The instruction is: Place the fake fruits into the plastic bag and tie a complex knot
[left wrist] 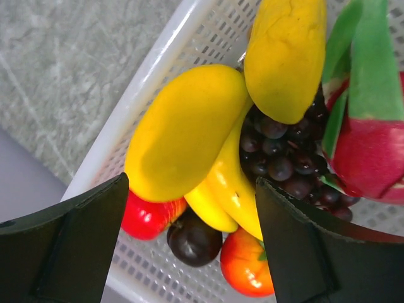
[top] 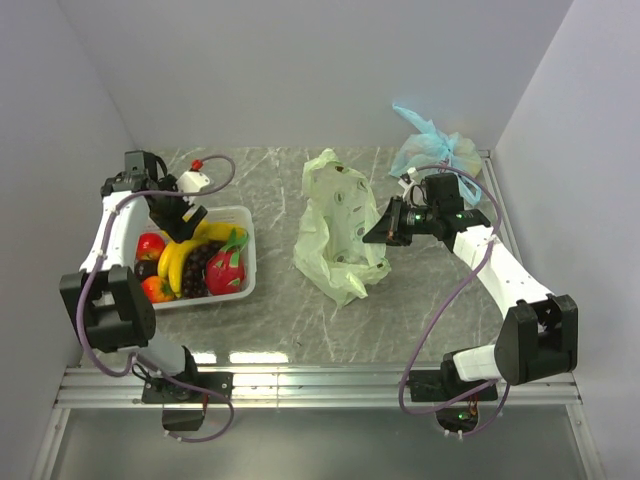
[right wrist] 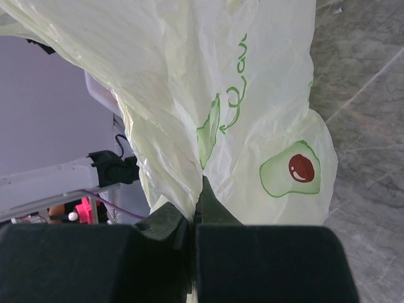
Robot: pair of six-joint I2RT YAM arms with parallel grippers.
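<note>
Green plastic bag (top: 335, 225) sits mid-frame, pinched tight by the right gripper (right wrist: 194, 211). At the left, the left gripper (left wrist: 191, 189) hangs wide open over the fake fruits (top: 180, 262) in a white basket (top: 251, 255). Shiny fruit could slip out of the grip, and the floppy bag may sag shut.

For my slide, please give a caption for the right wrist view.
Right hand shut on a fold of the pale green plastic bag, printed with avocados.
</note>
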